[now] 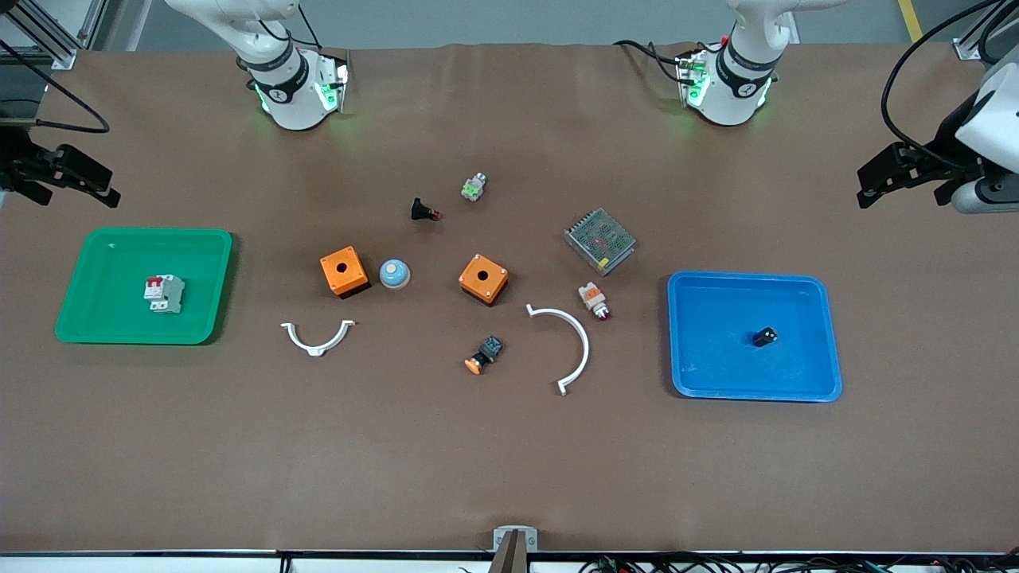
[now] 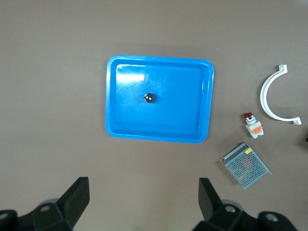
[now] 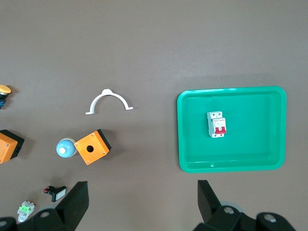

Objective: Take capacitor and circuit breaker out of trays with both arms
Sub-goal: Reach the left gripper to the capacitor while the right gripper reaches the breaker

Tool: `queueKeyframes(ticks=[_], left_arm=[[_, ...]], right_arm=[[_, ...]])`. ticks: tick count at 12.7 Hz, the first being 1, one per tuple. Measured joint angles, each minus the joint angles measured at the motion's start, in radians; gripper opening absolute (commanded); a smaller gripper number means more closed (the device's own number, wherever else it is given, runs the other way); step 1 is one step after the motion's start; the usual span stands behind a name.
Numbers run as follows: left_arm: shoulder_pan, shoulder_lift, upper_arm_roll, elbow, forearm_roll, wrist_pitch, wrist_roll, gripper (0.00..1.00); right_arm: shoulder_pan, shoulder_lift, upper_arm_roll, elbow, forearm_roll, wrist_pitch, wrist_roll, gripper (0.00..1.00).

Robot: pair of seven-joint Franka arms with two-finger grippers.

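Two trays lie on the brown table [image 1: 509, 461], and each one holds one part. The breaker [image 1: 164, 293] lies in the green tray [image 1: 87, 330], near its middle, toward the right arm's end of the table. The capacitor [image 1: 765, 337] lies in the blue tray [image 1: 700, 382], also near the middle, toward the left arm's end. Between the two trays there are two orange boxes [image 1: 344, 270], two white curved clips [image 1: 567, 342] and several small buttons. The right gripper [image 3: 139, 202] hangs high over the table beside the green tray with its jaws wide open and empty. The left gripper [image 2: 142, 199] hangs beside the blue tray, open and empty too.
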Motion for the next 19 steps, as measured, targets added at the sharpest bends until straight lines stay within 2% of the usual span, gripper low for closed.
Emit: queueKeyframes(ticks=[4,8,12,15,19], left_arm=[[0.000,0.014,0.000,-0.002,0.000,0.000,0.000,1.00],[0.007,0.095,0.004,-0.010,0.003,0.027,0.001,1.00],[0.008,0.238,0.004,-0.074,0.077,0.224,0.002,1.00],[0.011,0.298,0.005,-0.211,0.095,0.454,0.001,1.00],[0.045,0.342,0.006,-0.354,0.095,0.655,0.000,1.00]], right_arm=[[0.000,0.000,0.000,0.000,0.000,0.000,0.000,1.00],[0.000,0.002,0.000,-0.001,0.000,0.000,0.000,1.00],[-0.020,0.073,-0.013,-0.014,-0.005,0.064,-0.026,1.00],[-0.106,0.174,-0.020,-0.049,-0.018,0.176,-0.206,1.00],[-0.183,0.237,-0.025,-0.202,-0.019,0.420,-0.367,1.00]])
